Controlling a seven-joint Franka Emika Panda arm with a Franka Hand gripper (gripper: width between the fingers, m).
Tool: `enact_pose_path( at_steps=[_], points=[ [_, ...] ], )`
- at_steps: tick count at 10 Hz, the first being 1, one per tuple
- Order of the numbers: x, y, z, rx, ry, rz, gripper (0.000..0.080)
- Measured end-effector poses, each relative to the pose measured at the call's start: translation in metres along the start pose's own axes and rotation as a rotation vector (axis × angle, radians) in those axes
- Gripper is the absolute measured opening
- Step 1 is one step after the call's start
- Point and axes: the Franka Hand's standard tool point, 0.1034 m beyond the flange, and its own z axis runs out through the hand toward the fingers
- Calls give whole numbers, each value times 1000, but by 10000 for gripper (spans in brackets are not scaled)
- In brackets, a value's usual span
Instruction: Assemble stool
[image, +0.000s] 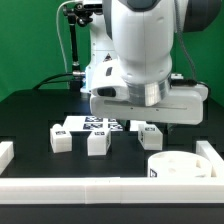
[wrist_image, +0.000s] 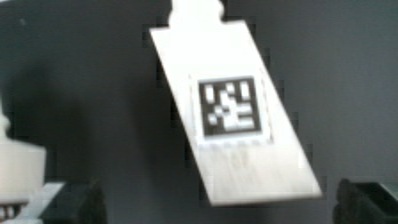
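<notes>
The stool lies unassembled on the dark surface (image: 30, 115). Its round seat (image: 182, 166) sits at the near right of the exterior view, close to the white rail (image: 80, 190) along the near edge. The three legs stand in a loose row farther back: the left leg (image: 60, 139), the middle leg (image: 98, 143) and the right leg (image: 150, 136), each apart from the others. The marker board (image: 95, 124) lies flat just behind the left and middle ones. The arm hangs over the right leg. In the wrist view that leg (wrist_image: 228, 105) lies tilted, tag upward, with its lower end between the two dark fingertips. The gripper (wrist_image: 215, 198) is spread wide and grips nothing — whether either finger touches the leg I cannot tell.
</notes>
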Motion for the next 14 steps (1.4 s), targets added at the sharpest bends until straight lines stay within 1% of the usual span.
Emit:
enact_pose_path(
  at_steps=[1,3,5,7,9,11,14],
  points=[
    [1,-1,1,0,-60,-30,649],
    [-3,-6,7,13,-211,-81,649],
    [-5,-2,12,-1,-355,-81,649],
    [-1,-8,19,-5,-377,-92,649],
    [1,-8,23,-5,-375,-89,649],
    [0,-11,25,-13,-373,-79,649],
    [-1,-11,27,-18,-374,-75,649]
  ],
)
